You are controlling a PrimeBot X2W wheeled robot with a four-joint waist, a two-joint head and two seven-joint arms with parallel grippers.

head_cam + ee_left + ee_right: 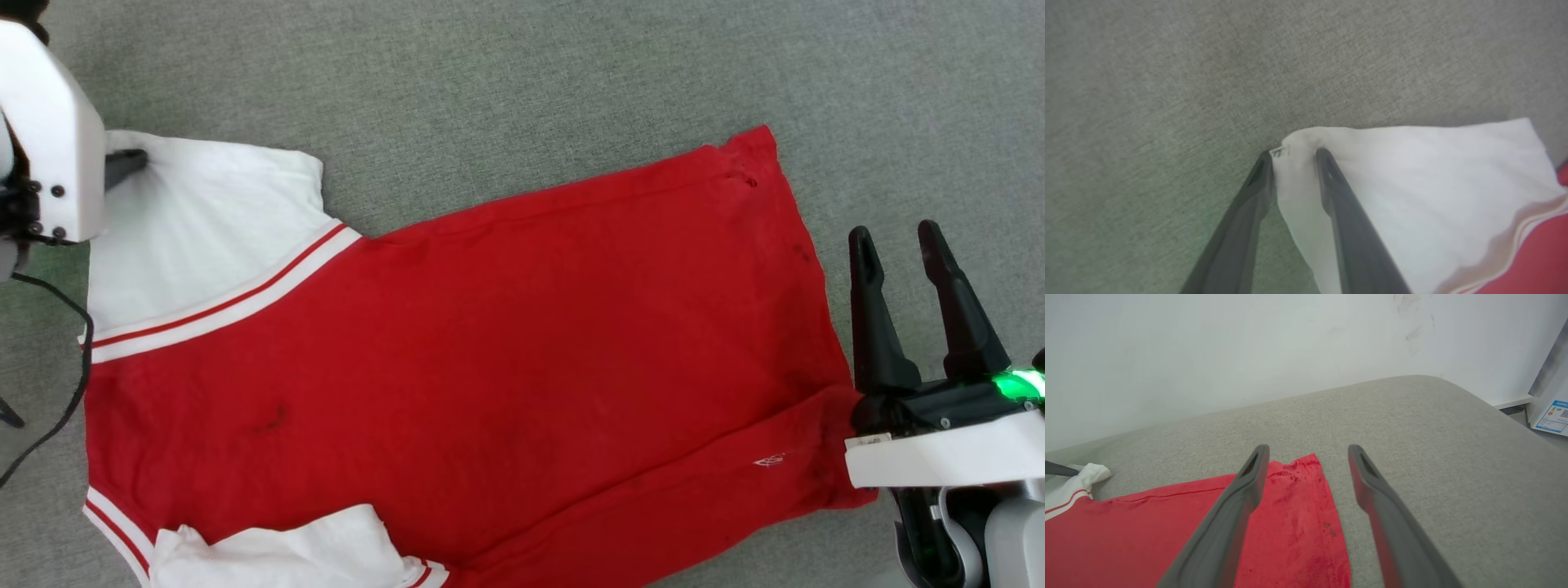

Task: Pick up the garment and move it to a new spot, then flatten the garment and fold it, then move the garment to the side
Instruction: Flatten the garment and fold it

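Flatten step: L gripper [1294, 156] half-open astride jersey [506, 343] sleeve [1412, 175] corner, R gripper [896, 235] wide, idle; next: pinch, pull taut.

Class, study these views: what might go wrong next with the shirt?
Left jaws straddle only a corner of the far sleeve; the cloth may slip out when pulled. The near sleeve lies bunched; folding the shirt now may trap creases. Right jaws stand open, holding nothing; a one-sided pull may skew it.

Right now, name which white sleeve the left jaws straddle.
The flat sleeve at the head view's upper left: the left gripper has its jaws astride its corner. The other sleeve lies crumpled.
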